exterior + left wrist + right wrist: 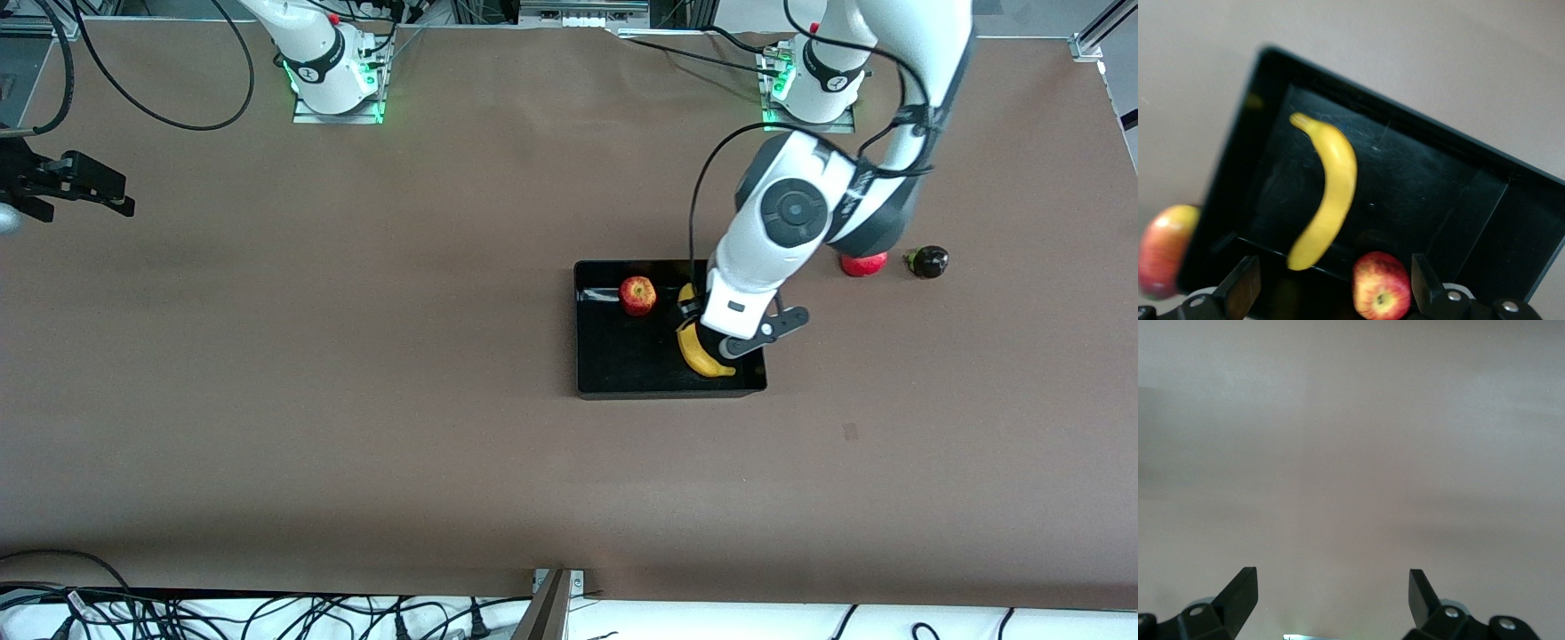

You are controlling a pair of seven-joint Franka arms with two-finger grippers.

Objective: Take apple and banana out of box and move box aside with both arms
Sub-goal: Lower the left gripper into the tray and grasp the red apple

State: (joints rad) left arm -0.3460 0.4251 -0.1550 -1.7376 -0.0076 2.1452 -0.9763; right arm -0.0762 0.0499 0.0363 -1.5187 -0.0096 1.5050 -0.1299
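From the front view, the black tray [622,356] sat on the brown tabletop [356,400], toward the left arm's end. Inside it lay the apple [637,295], near the wall farther from the camera, and the banana [698,354], partly covered by the left arm's wrist. The left pincer [689,316] hung over the tray above the banana; its fingers were showing on either side of the wrist here. Outside the tray, toward the left arm's end of the tabletop, a second red fruit [864,264] showed partly under the arm, with a small dark round object [927,261] just beside it. The right pincer [53,182] waited over the right arm's end of the tabletop, well apart from the tray.

In the left wrist view, the left pincer [1331,287] had its fingers [1241,283] spread wide with nothing between them. Below lay the tray [1471,207], holding the curved banana [1328,190] on its floor and the apple [1381,285] beside the banana's end. The other red fruit [1163,250] rested outside the tray wall.

In the right wrist view, the right pincer [1331,600] also had its fingers [1238,593] wide apart and empty, above bare tabletop [1351,453].
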